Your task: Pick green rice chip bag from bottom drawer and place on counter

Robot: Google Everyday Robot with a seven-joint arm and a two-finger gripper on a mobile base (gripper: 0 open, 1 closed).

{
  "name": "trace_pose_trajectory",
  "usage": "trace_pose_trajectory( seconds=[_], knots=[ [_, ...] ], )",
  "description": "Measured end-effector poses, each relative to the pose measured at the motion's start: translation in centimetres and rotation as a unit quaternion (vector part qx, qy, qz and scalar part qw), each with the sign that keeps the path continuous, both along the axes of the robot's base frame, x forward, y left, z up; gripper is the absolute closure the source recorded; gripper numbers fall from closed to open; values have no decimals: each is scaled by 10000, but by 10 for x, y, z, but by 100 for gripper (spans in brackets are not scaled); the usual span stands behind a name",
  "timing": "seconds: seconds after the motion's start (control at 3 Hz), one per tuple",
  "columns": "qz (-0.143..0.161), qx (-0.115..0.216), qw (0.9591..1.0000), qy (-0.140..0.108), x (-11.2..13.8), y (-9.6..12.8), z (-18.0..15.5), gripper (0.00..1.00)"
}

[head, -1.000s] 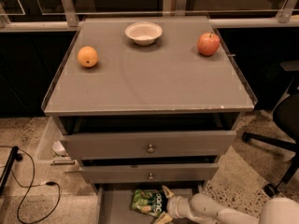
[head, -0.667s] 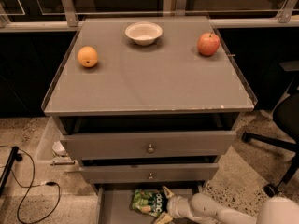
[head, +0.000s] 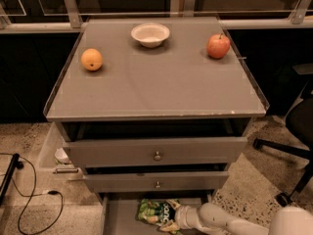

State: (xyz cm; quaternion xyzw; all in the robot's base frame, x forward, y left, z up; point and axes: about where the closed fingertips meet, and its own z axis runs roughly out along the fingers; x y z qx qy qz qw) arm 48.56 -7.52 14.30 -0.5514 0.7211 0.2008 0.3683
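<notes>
The green rice chip bag (head: 152, 211) lies on the floor of the open bottom drawer (head: 120, 219), at the bottom of the camera view. My gripper (head: 172, 220) reaches in from the lower right on a white arm and is at the bag's right end, touching it. The counter (head: 156, 82) is the broad grey top of the cabinet above.
On the counter stand an orange (head: 91, 59) at left, a white bowl (head: 150, 34) at the back middle, and a red apple (head: 218, 46) at right. Two knobbed drawers (head: 156, 155) stick out above the bottom drawer. A black office chair (head: 293, 141) stands right; a cable (head: 29, 199) lies left.
</notes>
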Motion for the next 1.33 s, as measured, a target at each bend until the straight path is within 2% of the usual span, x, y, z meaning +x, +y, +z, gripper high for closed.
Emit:
trace_pose_trajectory(
  seconds=[1.0, 1.33],
  knots=[
    [1, 1, 10000, 0, 0, 0, 0, 96],
    [1, 1, 10000, 1, 0, 0, 0, 100]
  ],
)
